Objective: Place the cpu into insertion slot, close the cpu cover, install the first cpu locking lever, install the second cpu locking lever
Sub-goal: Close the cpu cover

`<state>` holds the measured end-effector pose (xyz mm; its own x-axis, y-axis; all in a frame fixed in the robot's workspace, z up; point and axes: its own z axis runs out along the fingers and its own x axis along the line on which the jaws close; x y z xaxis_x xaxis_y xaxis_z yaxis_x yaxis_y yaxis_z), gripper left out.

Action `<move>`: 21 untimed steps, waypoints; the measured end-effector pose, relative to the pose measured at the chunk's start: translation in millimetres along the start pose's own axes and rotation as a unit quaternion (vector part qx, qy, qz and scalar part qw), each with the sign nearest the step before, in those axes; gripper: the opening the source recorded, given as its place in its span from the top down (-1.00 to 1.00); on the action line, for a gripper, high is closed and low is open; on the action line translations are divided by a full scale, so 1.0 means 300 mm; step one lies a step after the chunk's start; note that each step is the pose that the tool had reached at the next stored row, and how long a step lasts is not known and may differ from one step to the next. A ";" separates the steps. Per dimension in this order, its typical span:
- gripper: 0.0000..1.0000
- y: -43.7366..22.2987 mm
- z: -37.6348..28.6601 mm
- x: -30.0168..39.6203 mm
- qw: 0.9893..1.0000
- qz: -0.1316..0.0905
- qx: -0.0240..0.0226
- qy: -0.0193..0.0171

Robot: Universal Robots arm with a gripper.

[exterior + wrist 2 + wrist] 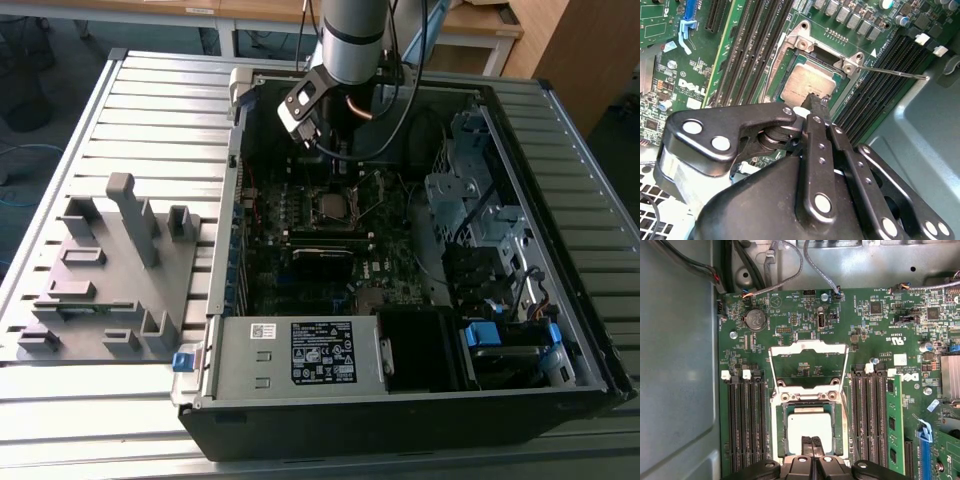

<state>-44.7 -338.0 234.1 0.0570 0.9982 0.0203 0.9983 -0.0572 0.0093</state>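
The cpu (810, 424) lies flat in the insertion slot (781, 432), its pale metal top facing up; it also shows in the second wrist view (805, 84) and as a small square in the exterior view (335, 207). The cpu cover (807, 345) stands flipped open beyond the slot, with green board visible through its cut-out. A thin wire locking lever (895, 73) sticks out sideways from the socket corner. My gripper (812, 441) hangs just over the cpu's near edge with its fingers pressed together and nothing between them; its tip (815, 100) and arm end (335, 150) are above the socket.
Long black memory slots (745, 425) flank the socket, and one green memory stick (892, 425) is seated. Cables (790, 260) run along the case wall. In the exterior view, a grey fixture (110, 270) lies left of the case, with the power supply (300, 350) and drive cage (470, 200) inside.
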 end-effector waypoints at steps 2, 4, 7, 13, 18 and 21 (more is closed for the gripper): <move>0.80 0.000 -0.002 0.000 1.000 0.000 0.000 0.000; 0.80 0.000 -0.003 0.000 1.000 0.000 0.000 0.000; 0.80 0.000 -0.006 0.000 1.000 0.000 0.000 0.000; 0.80 0.000 -0.009 0.000 1.000 0.000 0.000 0.000; 0.80 0.008 -0.009 0.000 1.000 0.000 0.000 0.000; 0.80 0.016 -0.008 0.001 1.000 0.000 0.000 0.000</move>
<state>-39.9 -338.0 236.7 0.0570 0.9982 0.0204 0.9983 -0.0572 0.0092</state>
